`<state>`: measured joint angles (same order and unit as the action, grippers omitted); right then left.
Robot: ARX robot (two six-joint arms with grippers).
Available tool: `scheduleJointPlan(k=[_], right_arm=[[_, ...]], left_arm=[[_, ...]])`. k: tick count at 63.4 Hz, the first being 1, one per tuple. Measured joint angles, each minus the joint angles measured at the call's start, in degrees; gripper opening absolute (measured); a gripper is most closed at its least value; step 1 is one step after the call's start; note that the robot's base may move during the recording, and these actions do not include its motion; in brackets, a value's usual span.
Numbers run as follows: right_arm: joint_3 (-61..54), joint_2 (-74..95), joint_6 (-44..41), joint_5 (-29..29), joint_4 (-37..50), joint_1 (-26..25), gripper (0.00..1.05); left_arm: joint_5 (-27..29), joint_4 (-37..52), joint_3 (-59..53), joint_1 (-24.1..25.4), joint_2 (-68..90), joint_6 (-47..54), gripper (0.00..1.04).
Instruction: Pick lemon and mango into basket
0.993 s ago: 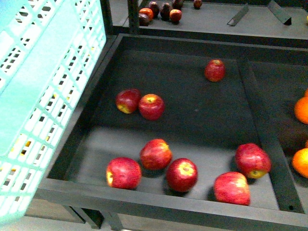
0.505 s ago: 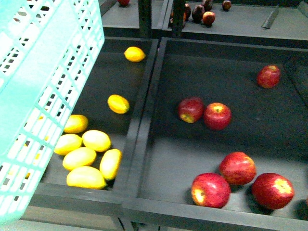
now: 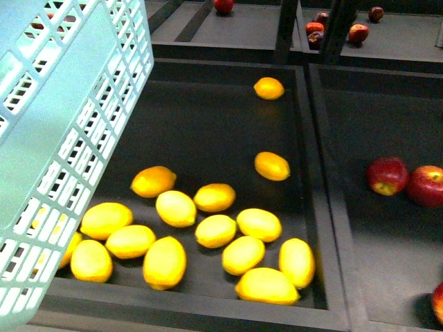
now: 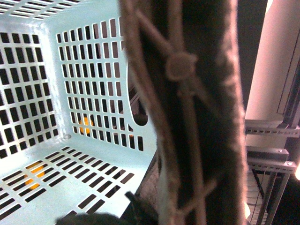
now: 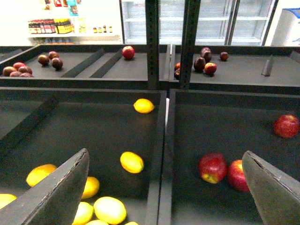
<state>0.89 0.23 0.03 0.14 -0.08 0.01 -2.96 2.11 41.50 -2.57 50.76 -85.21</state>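
Note:
The mint-green basket [image 3: 62, 138] hangs tilted at the left of the front view. In the left wrist view its slotted inside [image 4: 70, 70] shows, and its brown handle [image 4: 187, 117] fills the middle. My left gripper [image 4: 154, 206] is shut on that handle and is mostly hidden. Several yellow lemons [image 3: 175, 207] lie in the dark bin beside the basket, and two more orange ones [image 3: 271, 166] lie further back. I cannot pick out a mango. My right gripper [image 5: 166, 187] is open and empty, above the divider between the bins, with nothing between its fingers.
Red apples [image 3: 387, 175] lie in the bin to the right, past a raised divider [image 3: 315, 173]. A higher shelf behind holds dark red fruit [image 3: 318, 31]. Dark upright posts [image 5: 151, 42] stand at the back between the bins. Yellow fruit [image 4: 85, 125] shows through the basket's slots.
The view has swung left. The apple bin slid off to the right and the lemon bin came into the middle. The basket stays at the left.

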Motion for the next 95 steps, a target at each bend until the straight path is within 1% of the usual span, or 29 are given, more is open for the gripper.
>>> scheduleJointPlan(k=[54, 60, 65, 67, 68, 70, 72, 74, 77, 81, 84, 89, 95], right_arm=[[0.0, 0.0, 0.0, -0.4, 0.0, 0.0, 0.96], [0.0, 0.0, 0.0, -0.4, 0.0, -0.1, 0.96], [0.0, 0.0, 0.0, -0.4, 0.0, -0.1, 0.96], [0.0, 0.0, 0.0, -0.3, 0.0, -0.1, 0.96], [0.0, 0.0, 0.0, -0.3, 0.0, -0.1, 0.96], [0.0, 0.0, 0.0, -0.3, 0.0, -0.1, 0.96], [0.0, 0.0, 0.0, -0.3, 0.0, -0.1, 0.96], [0.0, 0.0, 0.0, -0.3, 0.0, -0.1, 0.96], [0.0, 0.0, 0.0, -0.3, 0.0, -0.1, 0.96], [0.0, 0.0, 0.0, -0.3, 0.0, -0.1, 0.96], [0.0, 0.0, 0.0, -0.3, 0.0, -0.1, 0.96], [0.0, 0.0, 0.0, -0.1, 0.0, -0.1, 0.96], [0.0, 0.0, 0.0, -0.2, 0.0, -0.1, 0.96]], left_arm=[[0.0, 0.0, 0.0, 0.0, 0.0, 0.2, 0.05], [1.4, 0.0, -0.1, 0.4, 0.2, 0.2, 0.05], [1.4, -0.1, 0.0, 0.4, -0.1, 1.4, 0.05], [0.8, -3.8, 1.3, 0.4, 0.6, 3.8, 0.05], [0.5, -7.7, 2.8, 0.1, 1.4, 5.9, 0.05], [-0.2, -12.9, 5.3, -0.3, 3.0, 9.0, 0.05], [-0.6, -16.6, 7.5, -0.9, 4.9, 13.2, 0.05], [-1.1, -18.0, 8.9, -1.7, 6.8, 18.0, 0.05], [-1.3, -18.0, 10.4, -3.2, 10.2, 23.6, 0.05], [-0.7, -17.4, 12.0, -5.1, 14.3, 28.3, 0.05], [0.2, -16.8, 13.5, -6.7, 17.5, 30.9, 0.05], [0.1, -16.3, 16.2, -9.2, 21.6, 33.2, 0.05], [-3.5, -16.3, 20.3, -13.5, 26.4, 35.6, 0.05]])
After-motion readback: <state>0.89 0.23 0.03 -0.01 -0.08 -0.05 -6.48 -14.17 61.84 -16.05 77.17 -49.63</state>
